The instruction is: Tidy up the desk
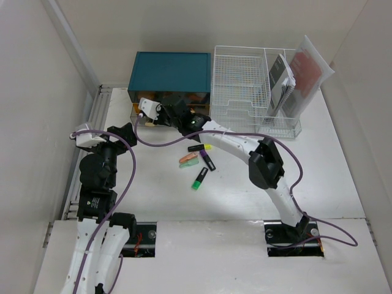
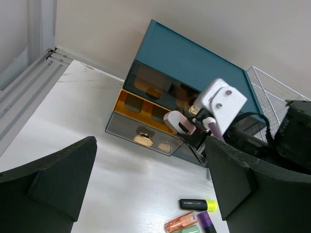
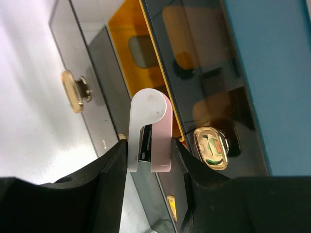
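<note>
Desk spans the top view, white and wide. Teal drawer box upper centre, yellow drawer pulled out. Right gripper, the nearer arm, pinches a small pink-and-white stapler, long axis pointing toward that drawer just ahead. Left gripper gapes empty at left. Highlighters lie loose mid-frame.
</note>
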`<state>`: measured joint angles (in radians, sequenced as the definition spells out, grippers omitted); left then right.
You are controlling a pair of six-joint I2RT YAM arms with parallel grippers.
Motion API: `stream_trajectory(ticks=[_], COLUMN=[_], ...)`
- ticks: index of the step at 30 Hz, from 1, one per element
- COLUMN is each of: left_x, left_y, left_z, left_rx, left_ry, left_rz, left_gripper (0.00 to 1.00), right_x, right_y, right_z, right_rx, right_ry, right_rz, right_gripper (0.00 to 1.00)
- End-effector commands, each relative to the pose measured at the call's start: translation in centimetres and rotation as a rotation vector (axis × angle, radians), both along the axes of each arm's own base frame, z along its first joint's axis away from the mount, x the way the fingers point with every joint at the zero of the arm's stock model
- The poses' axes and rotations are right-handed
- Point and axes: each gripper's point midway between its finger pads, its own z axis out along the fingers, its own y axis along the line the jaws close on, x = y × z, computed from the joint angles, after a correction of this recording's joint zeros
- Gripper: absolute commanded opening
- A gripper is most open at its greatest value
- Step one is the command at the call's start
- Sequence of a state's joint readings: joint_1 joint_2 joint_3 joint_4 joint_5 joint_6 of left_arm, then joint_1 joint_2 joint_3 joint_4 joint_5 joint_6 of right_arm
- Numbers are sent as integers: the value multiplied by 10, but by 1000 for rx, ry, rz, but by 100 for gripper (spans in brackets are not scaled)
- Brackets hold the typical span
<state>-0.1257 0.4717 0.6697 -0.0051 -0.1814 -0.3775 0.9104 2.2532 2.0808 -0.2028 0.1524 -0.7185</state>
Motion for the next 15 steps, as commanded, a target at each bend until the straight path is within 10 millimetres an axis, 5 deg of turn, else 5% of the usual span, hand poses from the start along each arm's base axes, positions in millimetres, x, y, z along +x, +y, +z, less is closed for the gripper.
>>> stream_trajectory(ticks=[1, 11, 15], left_x=[-3, -3, -1], left_y=[-1, -2, -2], left_z=[15, 15, 13], left_rx=[-12, -2, -1], left_ry=[-53, -52, -43], left_rz=[-2, -11, -11], left_gripper=[92, 92, 92], right_x=[26, 36, 41], right_y=[-4, -3, -8], right_z=[37, 36, 36], right_rx=[76, 85, 84], right_ry=[-108, -127, -127], right_rz=[-56, -65, -74], right_gripper=[0, 1, 15])
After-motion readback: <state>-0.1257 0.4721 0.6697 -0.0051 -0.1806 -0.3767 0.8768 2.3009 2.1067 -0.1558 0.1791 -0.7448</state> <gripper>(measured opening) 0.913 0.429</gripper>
